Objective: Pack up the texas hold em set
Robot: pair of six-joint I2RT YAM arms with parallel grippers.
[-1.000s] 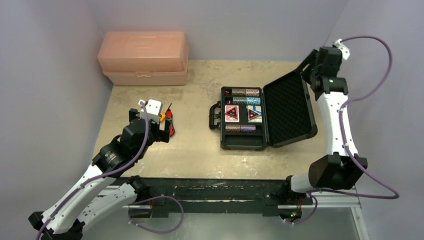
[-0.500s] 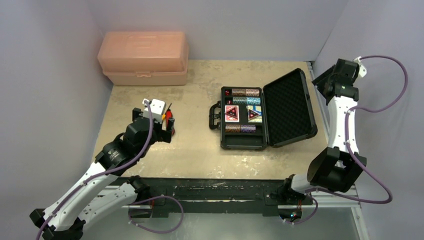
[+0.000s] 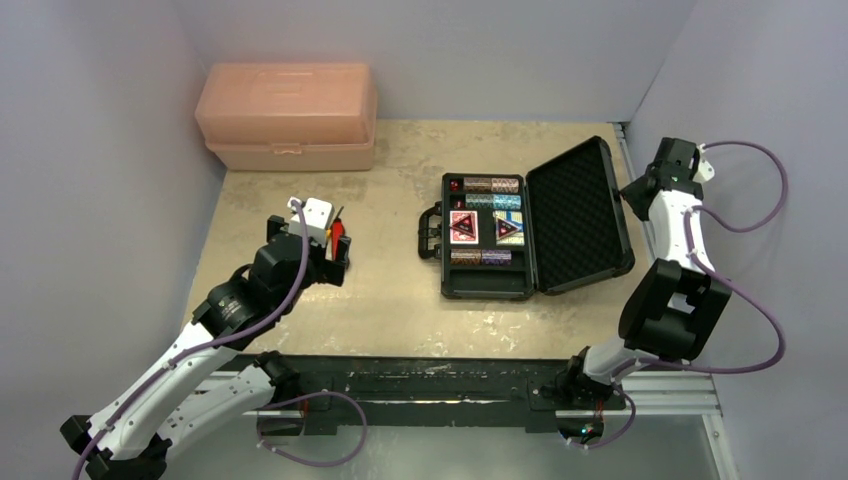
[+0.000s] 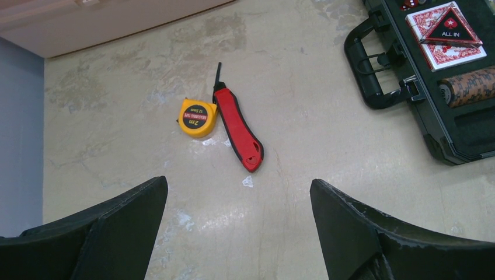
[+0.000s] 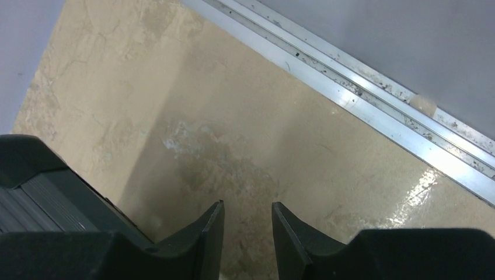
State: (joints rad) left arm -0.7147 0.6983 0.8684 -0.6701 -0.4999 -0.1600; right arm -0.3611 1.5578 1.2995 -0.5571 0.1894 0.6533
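Two claws, both empty: L claw (image 4: 236, 185) wide open above desk (image 4: 327, 175), red knife (image 4: 238, 129) just ahead; R claw (image 5: 247, 205) barely open, case (image 3: 580, 215) w/ chips (image 3: 481, 257) to its left.

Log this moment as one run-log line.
case: open, lid not yet closed | left gripper: open, empty, near red knife | right gripper: slightly open, empty, beside lid
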